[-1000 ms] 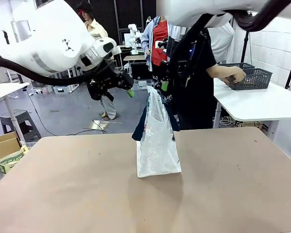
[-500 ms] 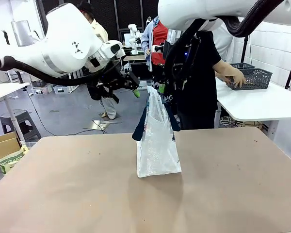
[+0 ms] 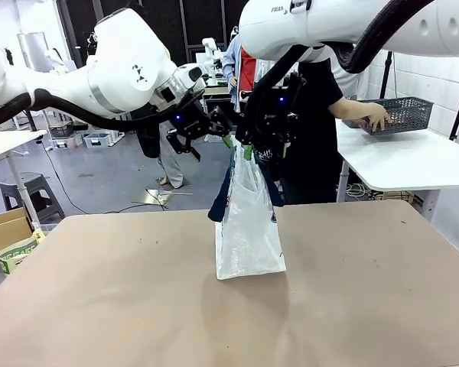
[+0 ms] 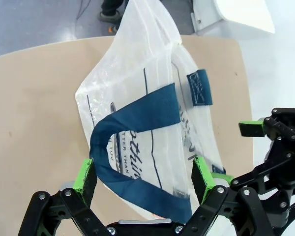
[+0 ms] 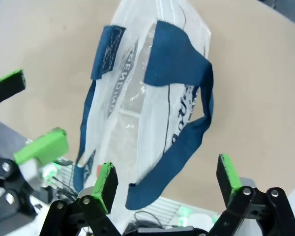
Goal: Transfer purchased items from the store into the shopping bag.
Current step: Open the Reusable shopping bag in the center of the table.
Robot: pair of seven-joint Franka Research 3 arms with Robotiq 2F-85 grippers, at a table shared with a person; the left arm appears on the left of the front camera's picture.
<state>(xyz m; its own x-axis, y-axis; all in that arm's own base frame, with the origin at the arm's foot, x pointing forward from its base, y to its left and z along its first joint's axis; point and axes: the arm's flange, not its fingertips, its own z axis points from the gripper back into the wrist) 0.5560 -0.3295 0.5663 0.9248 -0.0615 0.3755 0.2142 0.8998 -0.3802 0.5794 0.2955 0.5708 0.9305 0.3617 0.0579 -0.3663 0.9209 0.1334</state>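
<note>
Here, my left gripper [image 4: 145, 172] and right gripper [image 5: 167, 174] gape wide. The crinkly translucent bag [image 3: 249, 229] stands central on the smooth tan table [image 3: 99, 290].

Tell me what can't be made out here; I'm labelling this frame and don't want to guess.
- Bag contents: front and both wrist views; creased, cloudy plastic hides whether anything is inside.
- Basket contents: front view; the lattice wall and the person's hand cover them, and it is far off and small.
- Print on the bag: left wrist view; the handle and folds cut the lettering off, so it is unreadable.
</note>
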